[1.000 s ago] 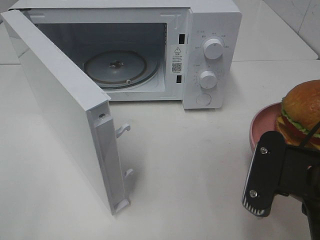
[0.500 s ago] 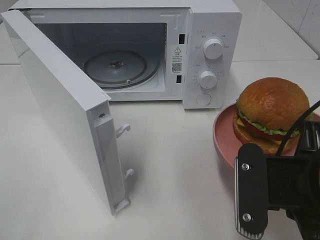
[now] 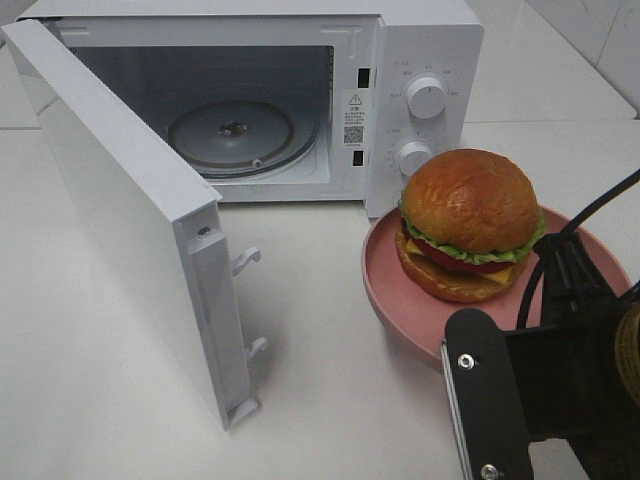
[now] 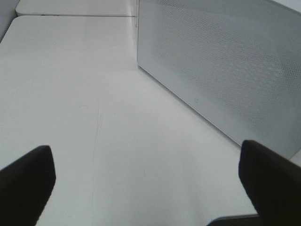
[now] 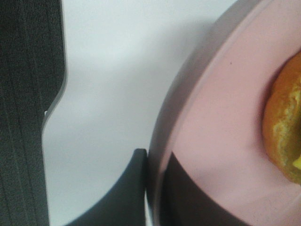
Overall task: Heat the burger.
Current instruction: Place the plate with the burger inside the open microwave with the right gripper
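The burger (image 3: 470, 222), with its golden bun, lettuce, tomato and cheese, sits on a round pink plate (image 3: 385, 290) in front of the microwave's dials. My right arm (image 3: 540, 400) reaches in from the lower right. In the right wrist view my right gripper (image 5: 154, 193) is shut on the rim of the plate (image 5: 225, 108), one finger under it and one on top, with the burger's edge (image 5: 284, 127) just beyond. My left gripper (image 4: 148, 176) is open, with bare table between its fingers and the microwave door beside it.
The white microwave (image 3: 425, 40) stands at the back with its door (image 3: 120, 210) swung wide toward the front left. Its glass turntable (image 3: 232, 135) is bare. The door's outer face (image 4: 221, 70) fills one side of the left wrist view.
The plate with the burger has moved left from the right edge to the front of the microwave's control panel, carried by my right arm. The left gripper has not changed.
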`<action>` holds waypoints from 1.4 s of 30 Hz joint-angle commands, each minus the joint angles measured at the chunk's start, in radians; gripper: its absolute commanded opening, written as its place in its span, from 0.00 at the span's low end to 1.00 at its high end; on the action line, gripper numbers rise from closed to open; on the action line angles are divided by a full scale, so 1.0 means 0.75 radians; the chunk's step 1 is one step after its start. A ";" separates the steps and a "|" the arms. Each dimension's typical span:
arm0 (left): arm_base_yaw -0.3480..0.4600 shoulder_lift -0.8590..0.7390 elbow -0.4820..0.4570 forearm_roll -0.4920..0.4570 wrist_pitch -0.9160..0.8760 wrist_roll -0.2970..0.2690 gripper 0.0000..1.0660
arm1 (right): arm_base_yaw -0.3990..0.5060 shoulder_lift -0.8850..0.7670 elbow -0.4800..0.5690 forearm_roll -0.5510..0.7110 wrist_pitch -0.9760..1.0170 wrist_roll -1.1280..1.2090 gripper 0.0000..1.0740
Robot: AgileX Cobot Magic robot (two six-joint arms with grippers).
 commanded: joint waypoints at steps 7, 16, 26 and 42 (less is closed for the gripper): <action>0.000 -0.021 0.005 -0.009 -0.013 -0.005 0.92 | -0.124 -0.005 0.000 -0.081 -0.169 -0.252 0.00; 0.000 -0.021 0.005 -0.009 -0.013 -0.005 0.92 | -0.277 -0.005 0.000 -0.064 -0.317 -0.504 0.00; 0.000 -0.021 0.005 -0.009 -0.013 -0.005 0.92 | -0.448 -0.005 0.000 0.083 -0.437 -0.917 0.00; 0.000 -0.021 0.005 -0.009 -0.013 -0.005 0.92 | -0.672 -0.005 0.000 0.484 -0.525 -1.671 0.00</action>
